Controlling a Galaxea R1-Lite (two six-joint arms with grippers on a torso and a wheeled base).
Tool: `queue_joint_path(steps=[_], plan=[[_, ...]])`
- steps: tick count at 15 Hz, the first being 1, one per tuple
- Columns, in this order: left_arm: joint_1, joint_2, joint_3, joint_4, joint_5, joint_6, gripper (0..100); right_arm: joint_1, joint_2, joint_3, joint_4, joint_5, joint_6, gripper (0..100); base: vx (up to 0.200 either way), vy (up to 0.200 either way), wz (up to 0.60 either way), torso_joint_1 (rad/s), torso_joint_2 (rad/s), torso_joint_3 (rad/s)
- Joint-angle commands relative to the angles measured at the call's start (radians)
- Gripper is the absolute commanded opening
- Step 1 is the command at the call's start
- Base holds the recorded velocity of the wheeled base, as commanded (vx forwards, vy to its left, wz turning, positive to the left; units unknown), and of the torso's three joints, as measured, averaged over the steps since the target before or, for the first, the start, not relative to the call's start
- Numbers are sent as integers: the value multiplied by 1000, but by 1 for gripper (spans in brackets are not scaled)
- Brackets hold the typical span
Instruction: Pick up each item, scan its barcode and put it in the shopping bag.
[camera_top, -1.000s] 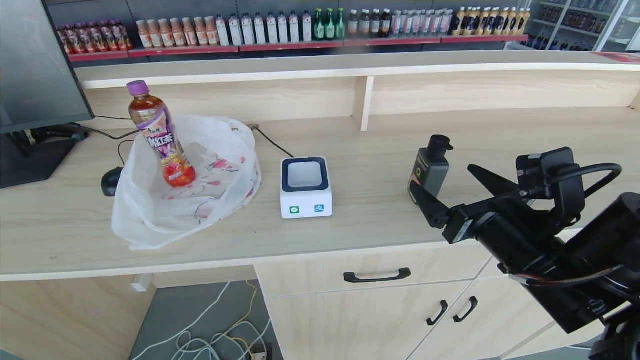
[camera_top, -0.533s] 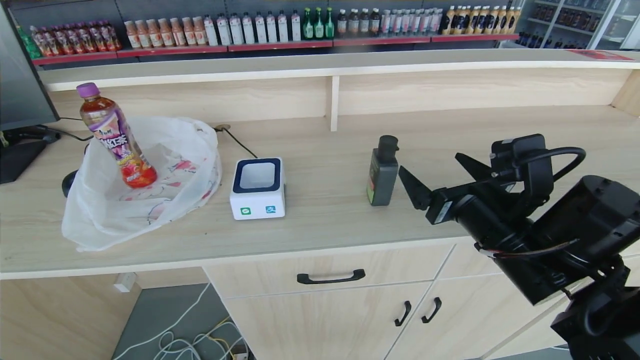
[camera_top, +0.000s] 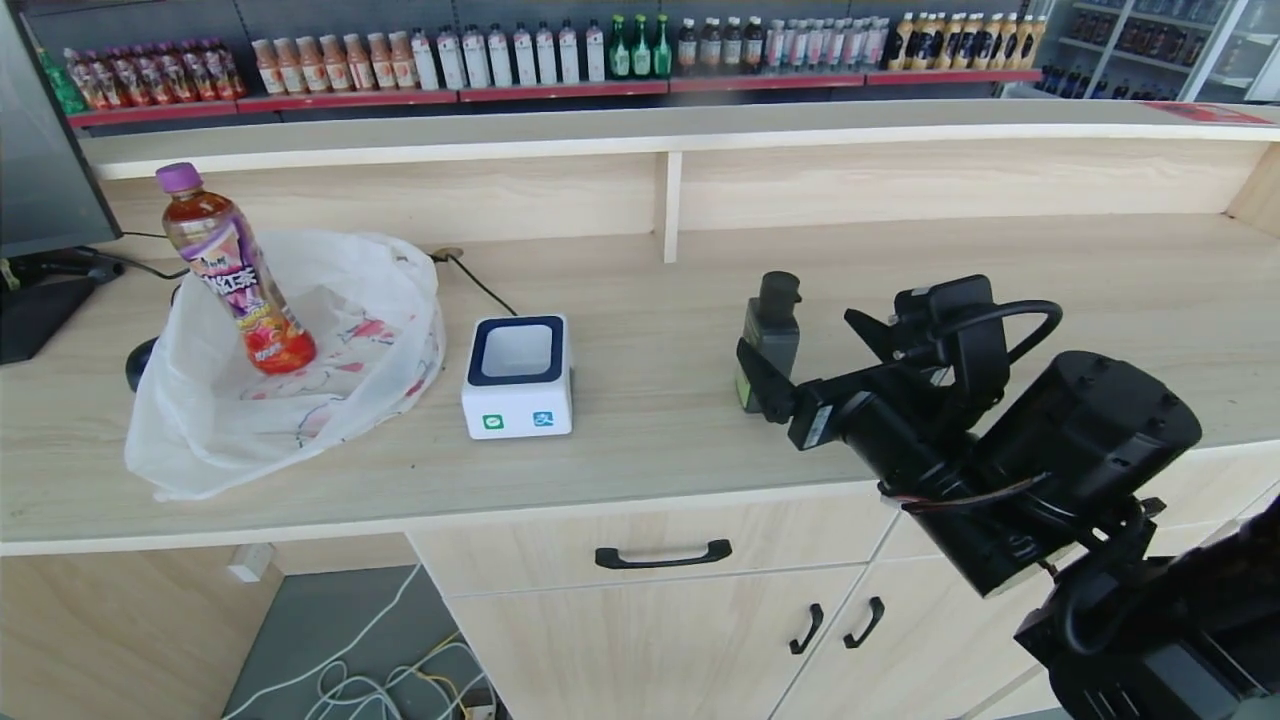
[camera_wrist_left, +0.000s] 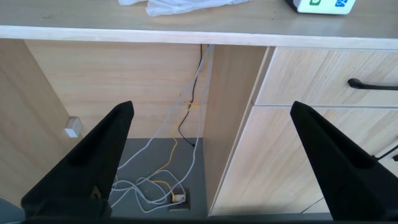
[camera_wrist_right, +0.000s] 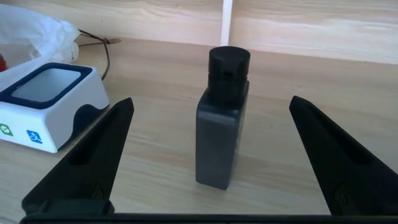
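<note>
the right hand (camera_top: 798, 336), open wide, has moved in close to the grey bottle (camera_top: 772, 322), so it can grab it next.

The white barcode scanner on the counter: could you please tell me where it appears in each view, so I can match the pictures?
Head view: the scanner sits on the counter, between the shopping bag and the grey bottle.
Left wrist view: its front face sits at the counter edge, over the drawer.
Right wrist view: it sits beside the grey bottle.
Shared landmark: the shopping bag.
</note>
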Motion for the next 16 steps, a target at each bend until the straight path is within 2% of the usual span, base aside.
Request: queue_joint_path(steps=[1, 5, 10, 16], plan=[[1, 0, 0, 0, -1, 0, 100, 5, 56, -39, 0, -10, -1, 100, 0, 0, 0, 0, 0, 0], [1, 0, 0, 0, -1, 0, 100, 5, 127, -121, 0, -31, -1, 100, 0, 0, 0, 0, 0, 0], [1, 0, 0, 0, 1, 0, 100, 1, 191, -208, 0, -106, 1, 100, 0, 0, 0, 0, 0, 0], [1, 0, 0, 0, -1, 0, 100, -3, 237, -273, 0, -114, 1, 100, 0, 0, 0, 0, 0, 0]])
